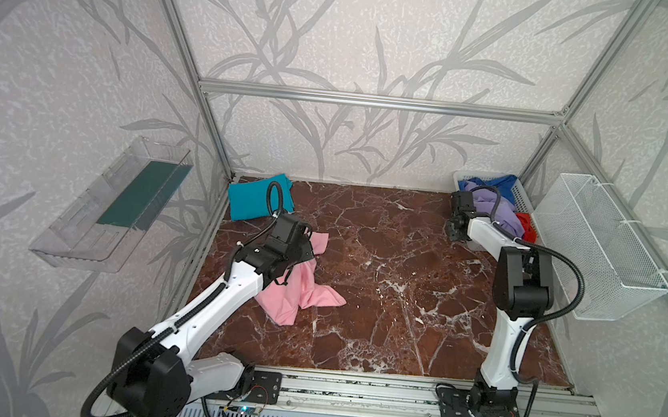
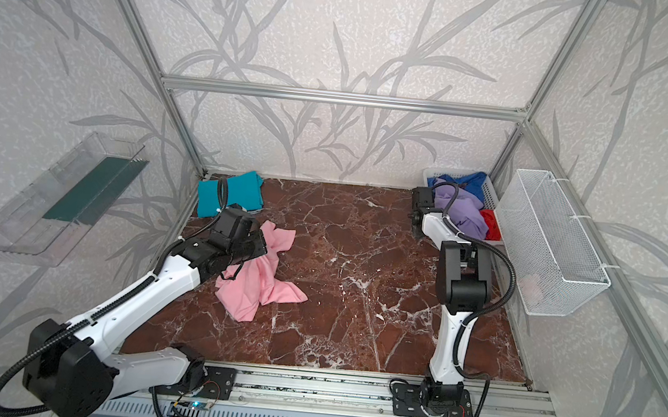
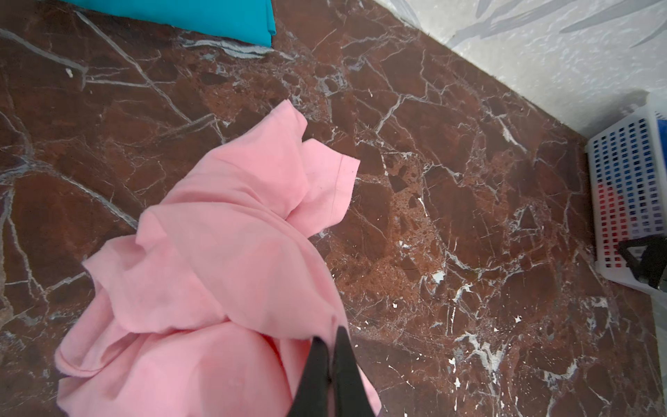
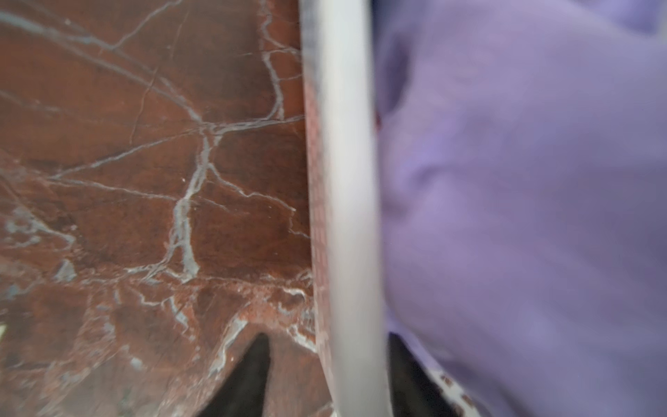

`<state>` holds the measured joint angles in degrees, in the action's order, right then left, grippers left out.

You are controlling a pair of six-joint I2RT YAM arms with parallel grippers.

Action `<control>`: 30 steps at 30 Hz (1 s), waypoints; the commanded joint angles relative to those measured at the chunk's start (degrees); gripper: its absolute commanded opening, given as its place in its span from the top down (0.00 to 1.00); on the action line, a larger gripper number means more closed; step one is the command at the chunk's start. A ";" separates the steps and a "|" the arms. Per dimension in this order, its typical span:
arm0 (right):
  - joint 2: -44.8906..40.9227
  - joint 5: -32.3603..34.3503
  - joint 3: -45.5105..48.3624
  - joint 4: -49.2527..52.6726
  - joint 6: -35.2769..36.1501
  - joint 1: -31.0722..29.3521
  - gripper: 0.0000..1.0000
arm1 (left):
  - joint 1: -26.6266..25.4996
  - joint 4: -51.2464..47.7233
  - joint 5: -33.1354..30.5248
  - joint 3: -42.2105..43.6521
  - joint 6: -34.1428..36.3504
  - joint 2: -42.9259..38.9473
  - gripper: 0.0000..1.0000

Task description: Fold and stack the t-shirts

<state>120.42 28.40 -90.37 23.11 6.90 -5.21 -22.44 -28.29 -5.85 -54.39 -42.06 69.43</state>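
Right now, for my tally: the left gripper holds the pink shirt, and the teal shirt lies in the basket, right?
No: the teal shirt lies on the table, outside the basket, as both top views show. The left gripper does hold the pink shirt.

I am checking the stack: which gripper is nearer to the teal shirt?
Left. The left gripper holds the pink shirt near the teal shirt; the right gripper is across the table, at the basket.

No words, numbers, labels or signs can be read on anything in these 4 views.
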 commanded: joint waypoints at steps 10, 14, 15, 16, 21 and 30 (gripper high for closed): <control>-7.22 1.79 6.60 3.56 -6.28 -0.24 0.80 | -0.06 0.08 0.94 -2.22 -0.74 0.52 1.00; -8.42 1.76 7.87 3.62 -6.11 -0.06 0.82 | -0.06 -0.05 0.54 -1.65 -0.83 -0.34 1.00; -8.45 1.51 8.22 3.03 -5.91 -0.06 0.82 | -0.06 -0.09 0.49 -1.52 -0.83 -0.43 1.00; -8.32 1.39 8.39 2.48 -5.55 -0.06 0.81 | -0.06 -0.09 0.48 -1.52 -0.83 -0.37 1.00; -6.22 1.04 6.17 3.08 -3.65 0.03 0.75 | -0.06 -0.18 0.72 -2.12 -0.96 0.17 1.00; -14.02 1.22 7.10 6.31 -6.25 -3.60 0.39 | -0.50 0.87 2.22 -3.08 -1.31 0.72 1.00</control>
<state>112.55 28.47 -83.68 27.46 2.24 -6.59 -22.59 -27.79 -4.12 -55.09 -42.26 70.17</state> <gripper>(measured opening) 0.602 0.048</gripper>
